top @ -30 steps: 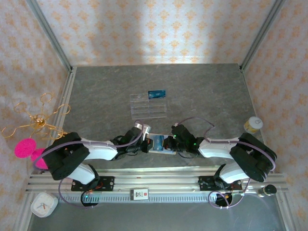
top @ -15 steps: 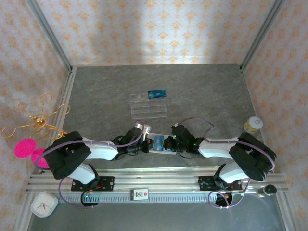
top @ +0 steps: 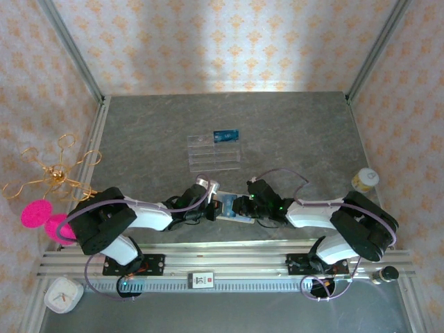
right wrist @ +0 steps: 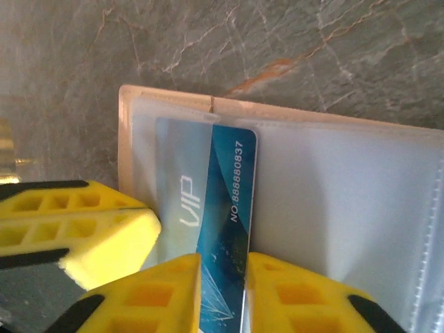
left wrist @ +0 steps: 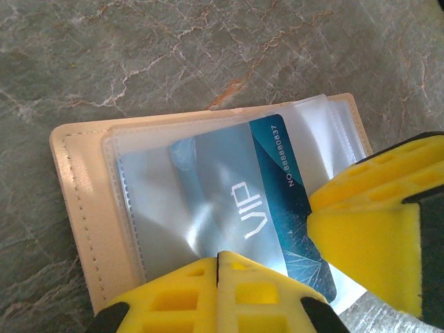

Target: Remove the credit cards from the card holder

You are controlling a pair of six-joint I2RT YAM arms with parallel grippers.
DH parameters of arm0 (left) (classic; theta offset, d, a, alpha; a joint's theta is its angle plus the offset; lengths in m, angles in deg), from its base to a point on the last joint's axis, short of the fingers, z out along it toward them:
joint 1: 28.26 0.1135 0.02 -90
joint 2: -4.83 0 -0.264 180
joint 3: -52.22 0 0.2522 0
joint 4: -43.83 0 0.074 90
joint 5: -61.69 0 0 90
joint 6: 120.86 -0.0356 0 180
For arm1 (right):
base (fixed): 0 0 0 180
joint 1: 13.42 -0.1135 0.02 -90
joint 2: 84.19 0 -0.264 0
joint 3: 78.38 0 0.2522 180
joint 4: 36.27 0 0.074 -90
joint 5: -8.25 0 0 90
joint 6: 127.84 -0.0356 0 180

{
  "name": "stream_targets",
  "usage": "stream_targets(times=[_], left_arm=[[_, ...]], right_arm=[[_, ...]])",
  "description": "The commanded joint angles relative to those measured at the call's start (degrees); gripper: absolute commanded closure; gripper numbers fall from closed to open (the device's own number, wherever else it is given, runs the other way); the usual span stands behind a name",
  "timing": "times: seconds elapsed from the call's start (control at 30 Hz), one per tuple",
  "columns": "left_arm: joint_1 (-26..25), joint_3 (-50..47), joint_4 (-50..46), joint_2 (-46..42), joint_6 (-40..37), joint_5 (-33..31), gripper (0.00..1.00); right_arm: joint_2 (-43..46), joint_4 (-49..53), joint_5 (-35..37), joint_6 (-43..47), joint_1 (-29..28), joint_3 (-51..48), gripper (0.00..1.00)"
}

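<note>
Two arms meet low over the near middle of the grey marbled table (top: 291, 125), with the open beige stitched card holder (left wrist: 76, 194) lying flat between their tips. Its clear plastic sleeves (left wrist: 142, 208) face up. One blue credit card (left wrist: 239, 201), printed with white "VIP" lettering and a number, sits slanted in the sleeves, partly under the plastic, with its darker end poking out toward the grippers.

In the left wrist view the left gripper (left wrist: 218, 267) has its yellow fingers pressed together, with only a hairline seam between them, at the holder's near edge, right over the card's lower part. Whether the tips bear down on it is not clear.

In the right wrist view the right gripper (right wrist: 223, 295) has its yellow fingers a narrow gap apart above the card's end, and the blue face shows through that gap. I cannot tell whether the pads touch the card.

Farther back on the table a clear plastic compartment tray (top: 214, 156) stands well apart from the holder. A second blue card (top: 226, 134) lies at its far edge.
</note>
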Motion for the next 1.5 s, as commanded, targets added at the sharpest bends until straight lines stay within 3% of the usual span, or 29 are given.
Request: stream_targets(times=[0.0,0.3,0.43,0.6,1.0,1.23,1.33,1.47], left_arm=[[-0.3,-1.0,-2.2,2.5,-0.4,0.4,1.0],[-0.4,-1.9,-2.1,3.1,0.0,1.1,1.0],[-0.4,-2.4,-2.0,2.5,0.5,0.6,1.0],[-0.4,-2.5,-2.1,1.8,0.6,0.5,1.0],[-0.4,-1.8,-1.0,0.1,2.2,1.3,1.0],[0.6,0.5,-4.4,-11.2,1.2,-0.9,1.0],[2.7,-0.2,-3.6,-19.3,1.2,0.2,0.88],[6.1,-2.6,3.2,-27.9,1.5,6.4,0.71]], right_arm=[[-1.0,-1.5,0.4,0.6,0.3,-1.2,0.73],[-4.9,-4.9,-1.5,-0.1,0.5,-0.2,0.76],[-4.1,-2.9,0.3,-0.1,0.7,-0.1,0.88],[-0.3,3.8,5.4,0.4,0.9,-0.3,0.96],[10.7,11.4,7.4,4.0,3.1,-1.0,1.0],[17.5,16.6,8.9,9.1,3.1,3.6,1.0],[20.9,14.8,7.8,11.6,3.1,4.6,1.0],[25.7,8.2,4.4,15.6,3.1,5.6,1.0]])
